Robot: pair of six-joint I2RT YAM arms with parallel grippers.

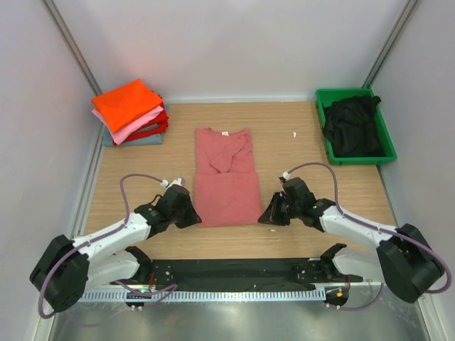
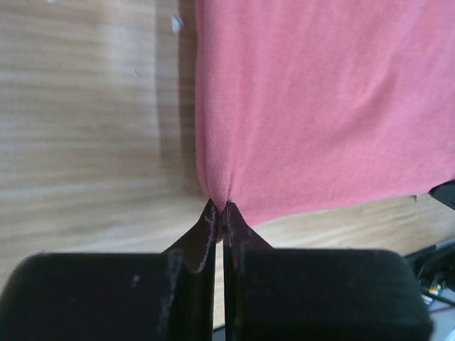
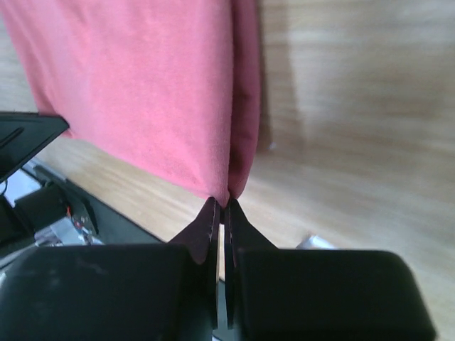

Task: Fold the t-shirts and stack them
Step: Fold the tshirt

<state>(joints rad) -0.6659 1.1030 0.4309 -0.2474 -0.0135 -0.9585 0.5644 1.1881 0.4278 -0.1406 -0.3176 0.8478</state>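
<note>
- In the upper left of the overhead view, a stack of folded t-shirts [image 1: 130, 114] is sitting on the wooden table [image 1: 142, 167]. An orange one is lying on top, with pink, red and grey-blue layers showing beneath it.
- Lower left of centre, the left gripper [image 1: 188, 214] is pressing down at the near left corner of the salmon-red t-shirt [image 1: 226, 181]. In the left wrist view its jaws [image 2: 218, 207] are standing closed together, pinching the cloth's corner [image 2: 320, 106], which is puckering right at the fingertips.
- In the centre, the salmon-red t-shirt is lying flat as a long rectangle running toward the top of the frame, its sleeves folded in over its upper half.
- Lower right of centre, the right gripper [image 1: 270, 216] is meeting the shirt's near right corner. In the right wrist view its jaws [image 3: 221, 202] are closed tight, nipping the folded edge of the cloth [image 3: 142, 85].
- In the upper right, a green bin [image 1: 359, 160] is holding a crumpled black t-shirt [image 1: 352, 126], part of it spilling over the bin's right wall.
</note>
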